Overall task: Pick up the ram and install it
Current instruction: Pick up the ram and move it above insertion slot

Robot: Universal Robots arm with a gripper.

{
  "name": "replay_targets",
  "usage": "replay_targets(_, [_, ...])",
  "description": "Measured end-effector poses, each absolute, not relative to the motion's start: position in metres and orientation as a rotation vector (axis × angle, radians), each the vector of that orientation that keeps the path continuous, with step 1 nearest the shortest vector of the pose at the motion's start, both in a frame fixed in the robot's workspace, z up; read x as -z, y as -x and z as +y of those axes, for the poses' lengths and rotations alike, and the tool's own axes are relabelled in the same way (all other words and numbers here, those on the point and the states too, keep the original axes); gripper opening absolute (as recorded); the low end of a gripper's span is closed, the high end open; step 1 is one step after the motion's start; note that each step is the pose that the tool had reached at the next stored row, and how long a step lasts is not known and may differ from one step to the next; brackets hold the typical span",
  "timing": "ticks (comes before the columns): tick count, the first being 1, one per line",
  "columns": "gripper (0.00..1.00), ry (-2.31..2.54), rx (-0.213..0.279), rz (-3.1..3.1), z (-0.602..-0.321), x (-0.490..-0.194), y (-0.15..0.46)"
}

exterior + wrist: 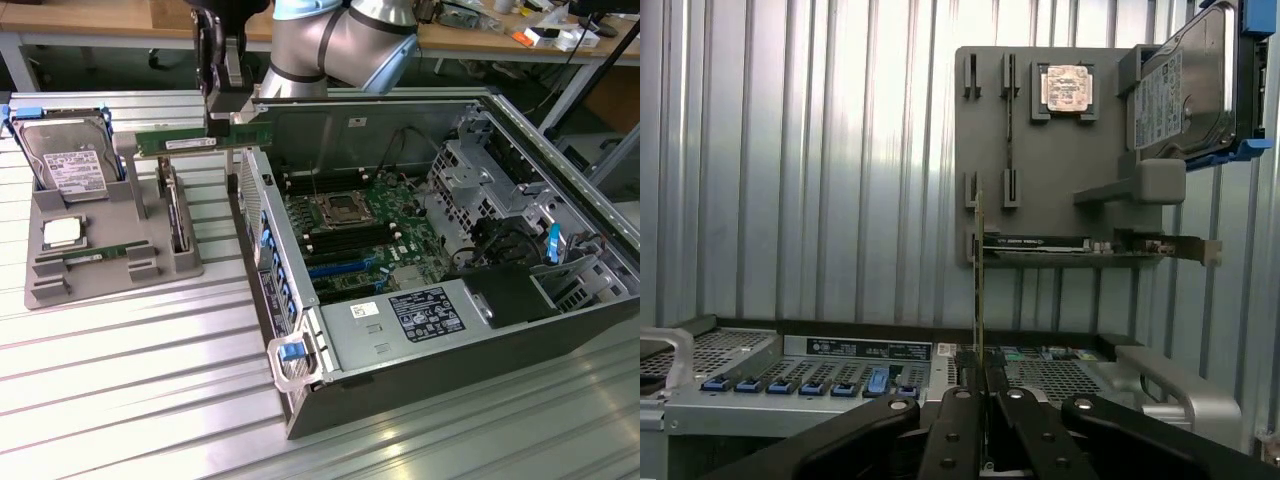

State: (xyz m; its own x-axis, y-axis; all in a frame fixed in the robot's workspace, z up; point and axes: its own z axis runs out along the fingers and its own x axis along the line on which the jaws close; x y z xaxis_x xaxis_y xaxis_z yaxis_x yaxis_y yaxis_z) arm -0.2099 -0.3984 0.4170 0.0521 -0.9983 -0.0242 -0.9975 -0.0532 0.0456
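Hanging above the computer case's (450, 385) side wall, the ram (195, 141) is clamped level in the closed gripper (224, 108), well clear of the motherboard (350, 235). A grey parts tray (95, 285) is noted beside the case.

Tray (100, 285): grey, on the ribbed counter (130, 400), beside the case (420, 385).
Hard drive (68, 160): propped in the tray, white label up.
Processor (62, 232): flat in the tray.
Case: open, motherboard (350, 235) exposed.
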Motion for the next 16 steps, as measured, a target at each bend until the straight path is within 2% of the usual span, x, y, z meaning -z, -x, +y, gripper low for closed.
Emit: replay_targets(16, [0.12, -2.267, 0.076, -2.15, -0.398, -0.417, 0.179])
